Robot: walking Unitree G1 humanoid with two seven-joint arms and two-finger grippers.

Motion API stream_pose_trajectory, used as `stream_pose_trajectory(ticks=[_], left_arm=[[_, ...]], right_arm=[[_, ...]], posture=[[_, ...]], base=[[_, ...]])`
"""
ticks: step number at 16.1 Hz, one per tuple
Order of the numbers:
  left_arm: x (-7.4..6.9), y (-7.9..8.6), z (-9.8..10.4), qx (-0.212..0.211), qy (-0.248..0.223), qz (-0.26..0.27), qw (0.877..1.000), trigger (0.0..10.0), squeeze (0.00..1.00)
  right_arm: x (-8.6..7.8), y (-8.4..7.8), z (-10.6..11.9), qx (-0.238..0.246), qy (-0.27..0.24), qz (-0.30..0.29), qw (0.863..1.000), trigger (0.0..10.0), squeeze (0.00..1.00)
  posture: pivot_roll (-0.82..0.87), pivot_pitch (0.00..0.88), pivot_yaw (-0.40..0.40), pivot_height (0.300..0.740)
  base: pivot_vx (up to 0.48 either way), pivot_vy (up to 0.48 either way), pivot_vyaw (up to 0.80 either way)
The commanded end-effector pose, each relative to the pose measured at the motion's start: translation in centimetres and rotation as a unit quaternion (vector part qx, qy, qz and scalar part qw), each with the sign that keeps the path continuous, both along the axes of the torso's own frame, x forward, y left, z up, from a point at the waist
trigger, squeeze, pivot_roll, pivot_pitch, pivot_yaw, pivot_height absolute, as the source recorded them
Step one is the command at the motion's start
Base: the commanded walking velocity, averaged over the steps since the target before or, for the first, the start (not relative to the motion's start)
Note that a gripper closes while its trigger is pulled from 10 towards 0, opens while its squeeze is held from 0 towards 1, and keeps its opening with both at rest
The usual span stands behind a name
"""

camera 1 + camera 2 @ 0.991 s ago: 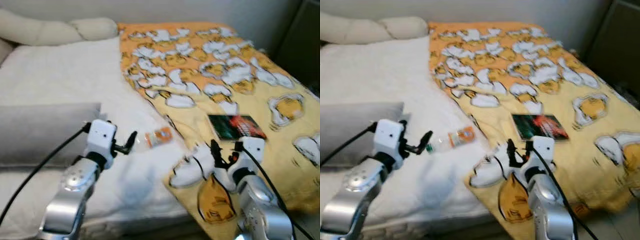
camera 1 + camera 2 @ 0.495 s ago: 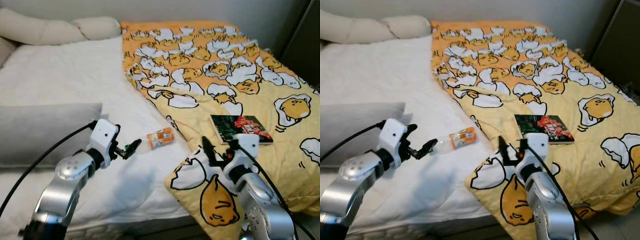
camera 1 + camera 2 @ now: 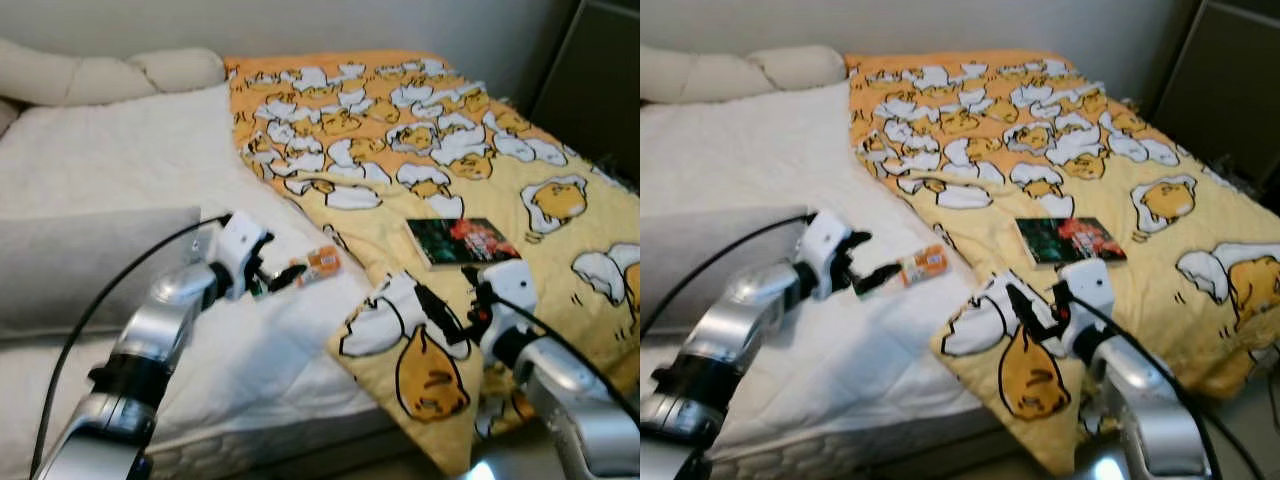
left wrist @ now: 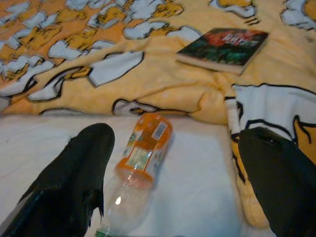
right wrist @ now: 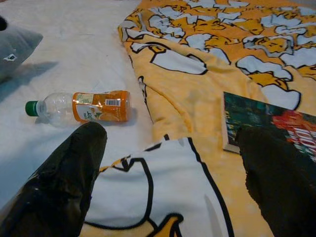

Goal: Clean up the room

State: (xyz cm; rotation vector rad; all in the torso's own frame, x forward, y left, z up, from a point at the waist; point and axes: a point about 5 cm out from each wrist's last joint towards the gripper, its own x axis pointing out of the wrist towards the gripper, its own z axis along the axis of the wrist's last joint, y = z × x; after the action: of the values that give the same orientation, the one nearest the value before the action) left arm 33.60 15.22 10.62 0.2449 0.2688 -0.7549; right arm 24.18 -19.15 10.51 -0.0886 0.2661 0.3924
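Observation:
A clear plastic bottle point(image 3: 312, 265) with an orange label and green cap lies on the white mattress point(image 3: 120, 160), beside the edge of the yellow egg-print blanket point(image 3: 520, 150). My left gripper point(image 3: 268, 281) is open at the bottle's cap end. In the left wrist view the bottle point(image 4: 143, 153) lies between the spread fingers point(image 4: 74, 173), close to one of them and not clamped. My right gripper point(image 3: 455, 310) is open over the blanket's folded corner, just short of a dark book point(image 3: 462, 240) lying flat on the blanket. It holds nothing.
A grey pillow point(image 3: 90, 260) lies at the near left of the bed and cream pillows point(image 3: 110, 75) at its head. A dark cabinet point(image 3: 590, 60) stands to the right of the bed. The mattress edge point(image 3: 270, 430) runs just below my arms.
My left gripper has reached forward, so the bottle's cap end is now between its fingers. The right arm has shifted slightly to the right. The camera has moved as well.

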Motion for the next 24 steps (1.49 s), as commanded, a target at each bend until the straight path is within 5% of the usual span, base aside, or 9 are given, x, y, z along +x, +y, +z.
stream_pose_trajectory(ticks=[1, 5, 6, 11, 16, 24], left_arm=[[1.0, -0.4, -0.5, 0.030, 0.001, -0.004, 1.000, 10.0, 1.00], [2.6, -0.6, -0.3, 0.049, -0.006, 0.043, 0.998, 10.0, 1.00], [2.8, -0.7, -0.3, 0.009, 0.003, 0.064, 0.998, 10.0, 0.00], [2.5, -0.4, -1.1, 0.016, -0.001, 0.061, 0.998, 10.0, 0.00], [2.3, -0.1, -1.7, 0.030, -0.002, 0.064, 0.997, 10.0, 0.00], [2.5, -0.5, -1.9, 0.044, -0.008, 0.072, 0.996, 10.0, 0.00]], right_arm=[[-0.2, 0.2, 0.6, -0.018, 0.001, 0.031, 0.999, 10.0, 0.00], [-0.6, 0.1, 1.1, -0.022, -0.003, 0.026, 0.999, 10.0, 0.00], [-0.9, 0.1, 1.1, -0.003, -0.004, 0.001, 1.000, 10.0, 0.00], [-1.2, 1.3, 0.0, -0.004, 0.015, -0.014, 1.000, 10.0, 0.00], [0.3, 1.1, -0.1, -0.021, 0.011, -0.040, 0.999, 10.0, 0.00], [0.1, 0.5, 0.5, -0.019, -0.007, -0.064, 0.998, 10.0, 0.00]], posture=[[-0.08, 0.000, 0.068, 0.740], [-0.12, 0.000, 0.082, 0.740], [-0.12, 0.000, 0.076, 0.740], [-0.11, 0.000, 0.065, 0.740], [-0.09, 0.000, 0.048, 0.740], [-0.14, 0.000, 0.079, 0.740]], base=[[0.000, 0.000, 0.00], [0.000, 0.000, 0.00], [0.000, 0.000, 0.00], [0.000, 0.000, 0.00], [0.000, 0.000, 0.00], [0.000, 0.000, 0.00]])
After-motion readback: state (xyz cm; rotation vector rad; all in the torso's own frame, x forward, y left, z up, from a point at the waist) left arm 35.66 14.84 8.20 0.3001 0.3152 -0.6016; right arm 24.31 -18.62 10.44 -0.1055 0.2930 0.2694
